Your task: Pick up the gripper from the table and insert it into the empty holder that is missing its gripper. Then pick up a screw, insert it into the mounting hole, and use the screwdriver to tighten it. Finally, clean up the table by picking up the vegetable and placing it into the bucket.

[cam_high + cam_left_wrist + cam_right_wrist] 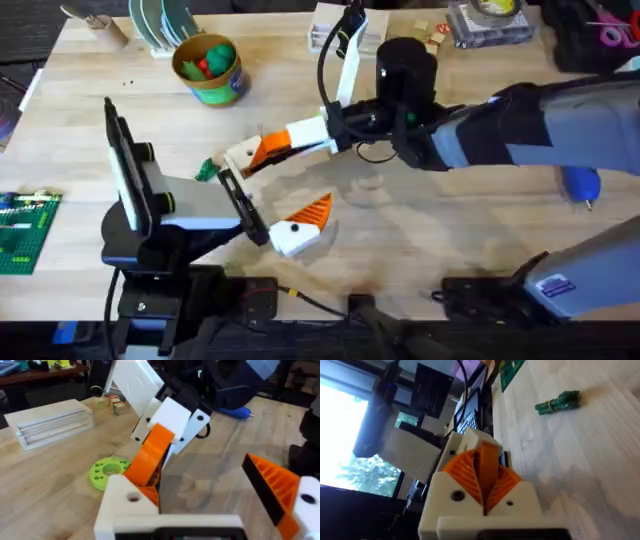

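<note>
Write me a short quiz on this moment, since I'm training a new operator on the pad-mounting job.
1. True or false: the left tool is open.
2. What does the right tool hold? A) a slim blue screwdriver B) the small orange ribbed plastic finger pad C) nothing
3. Where does the small dark green leafy toy vegetable lie?

Key: 1. True, its fingers stand apart. 2. B. 3. On the wooden table, outside the round yellow-rimmed bucket.
</note>
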`<state>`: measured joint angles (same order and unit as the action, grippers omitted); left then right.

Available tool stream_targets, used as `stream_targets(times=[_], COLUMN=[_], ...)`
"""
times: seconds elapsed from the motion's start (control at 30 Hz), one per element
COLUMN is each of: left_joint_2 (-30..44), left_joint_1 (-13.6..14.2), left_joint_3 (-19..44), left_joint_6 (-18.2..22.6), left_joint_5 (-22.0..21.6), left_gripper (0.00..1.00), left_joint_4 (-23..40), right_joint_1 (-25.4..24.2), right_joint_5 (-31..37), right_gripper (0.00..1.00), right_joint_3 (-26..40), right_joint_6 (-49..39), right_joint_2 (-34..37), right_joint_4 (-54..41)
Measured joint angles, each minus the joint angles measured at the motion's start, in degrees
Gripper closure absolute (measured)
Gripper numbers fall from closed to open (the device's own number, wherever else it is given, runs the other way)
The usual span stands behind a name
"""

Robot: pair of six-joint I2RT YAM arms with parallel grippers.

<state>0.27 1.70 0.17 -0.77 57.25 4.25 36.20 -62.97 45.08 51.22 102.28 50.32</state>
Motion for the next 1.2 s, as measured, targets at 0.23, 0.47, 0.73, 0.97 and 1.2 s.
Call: stream_targets(times=[0.23,0.47,0.73,0.97,1.2], left_joint_2=[0.0,0.0,0.0,0.0,0.0], left_joint_1=[0.5,1.2,1.8,1.8,2.9], left_joint_3=[0.0,0.1,0.1,0.1,0.1], left_joint_6=[0.6,1.0,1.2,1.1,1.2], left_joint_5=[2.5,5.0,7.6,7.7,11.7], left_gripper=[0.009,0.009,0.009,0.009,0.009], left_joint_4=[-0.2,-0.4,-0.2,0.1,-0.2], right_joint_1=[-1.4,-2.5,-3.1,-3.4,-6.1], right_joint_5=[-5.5,-9.3,-12.8,-14.1,-9.6], right_gripper=[0.907,0.773,0.536,0.306,0.152], right_joint_3=[0.1,0.2,0.5,0.9,1.0], right_joint_6=[1.2,2.7,3.4,3.9,3.6], right_joint_2=[0.0,0.0,0.0,0.0,0.0], right_joint_4=[-0.2,-0.2,-0.1,0.0,-0.2])
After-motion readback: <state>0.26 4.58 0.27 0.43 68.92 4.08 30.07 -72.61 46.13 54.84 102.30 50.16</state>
